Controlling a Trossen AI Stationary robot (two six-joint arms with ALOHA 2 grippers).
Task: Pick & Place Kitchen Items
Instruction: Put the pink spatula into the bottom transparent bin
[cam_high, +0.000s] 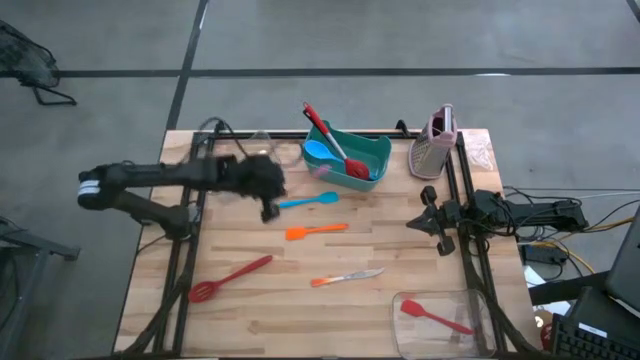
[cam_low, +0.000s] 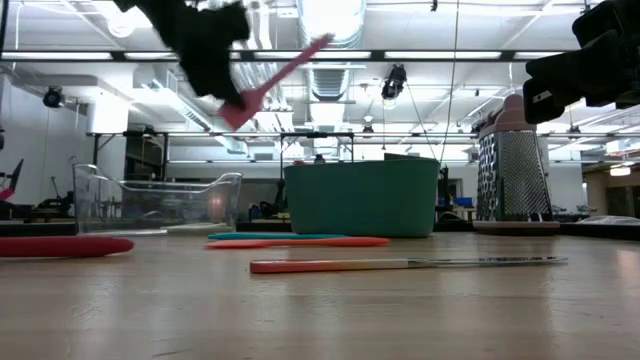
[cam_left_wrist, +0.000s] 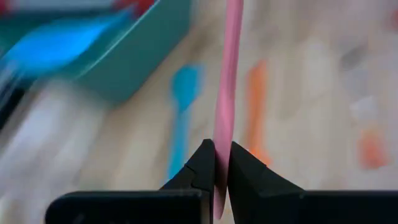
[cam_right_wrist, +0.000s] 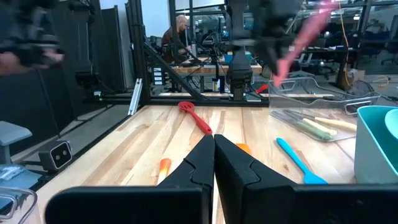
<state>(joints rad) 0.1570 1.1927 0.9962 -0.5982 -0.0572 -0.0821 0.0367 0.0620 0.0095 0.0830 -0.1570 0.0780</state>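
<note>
One pink spatula (cam_left_wrist: 227, 81) hangs pinched in the left gripper (cam_left_wrist: 215, 163), probably angled toward the teal bin (cam_high: 352, 152); right gripper (cam_right_wrist: 214, 155) closed, empty.

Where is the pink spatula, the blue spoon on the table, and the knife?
pink spatula (cam_left_wrist: 227, 81), left wrist view, on its handle.
blue spoon (cam_high: 308, 201), high view, on its handle's middle.
knife (cam_high: 346, 278), high view, where handle meets blade.

No lettering, label, brand, number or sign can be read anywhere in these views, whether on the utensils, the bin, the tubs, the grater, the arms or the room's fittings behind the table.
</note>
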